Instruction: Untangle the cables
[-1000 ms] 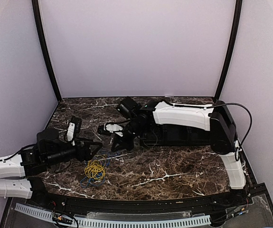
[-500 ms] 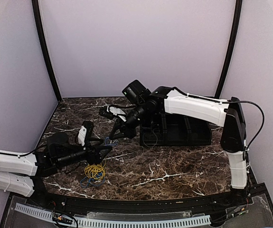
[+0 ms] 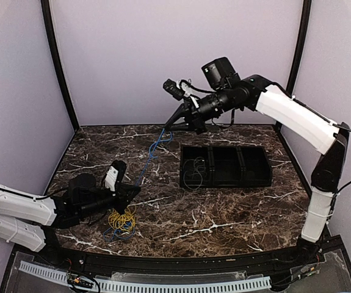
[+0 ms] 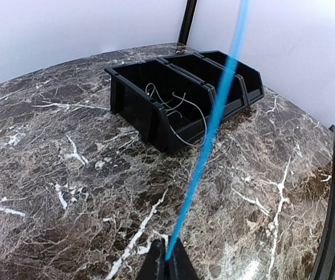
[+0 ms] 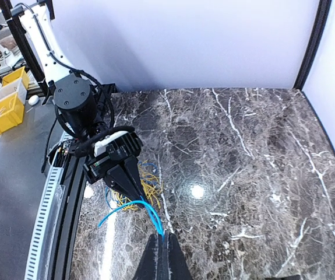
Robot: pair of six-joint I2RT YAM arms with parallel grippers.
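A blue cable (image 3: pixel 149 154) runs taut from my left gripper (image 3: pixel 133 193), low on the table, up to my right gripper (image 3: pixel 165 127), raised high at the back. Both grippers are shut on it. In the left wrist view the blue cable (image 4: pixel 214 116) rises from the shut left gripper (image 4: pixel 167 263). The right wrist view looks down on the right gripper (image 5: pixel 163 240) pinching the blue cable (image 5: pixel 145 209), which leads to the left gripper (image 5: pixel 133 188). A yellow cable coil (image 3: pixel 121 221), with blue loops among it, lies under the left gripper; it shows again as yellow cable (image 5: pixel 151 182).
A black three-compartment bin (image 3: pixel 256 180) sits right of centre, with a pale grey wire (image 3: pixel 193 172) in its left compartment. The bin (image 4: pixel 133 73) and grey wire (image 4: pixel 176 108) lie ahead of the left gripper. Yellow boxes (image 5: pixel 7 106) stand off the table.
The right arm lifted up and back with the blue cable, drawing it taut. The left gripper moved low beside the coil and shut on the cable's lower end.
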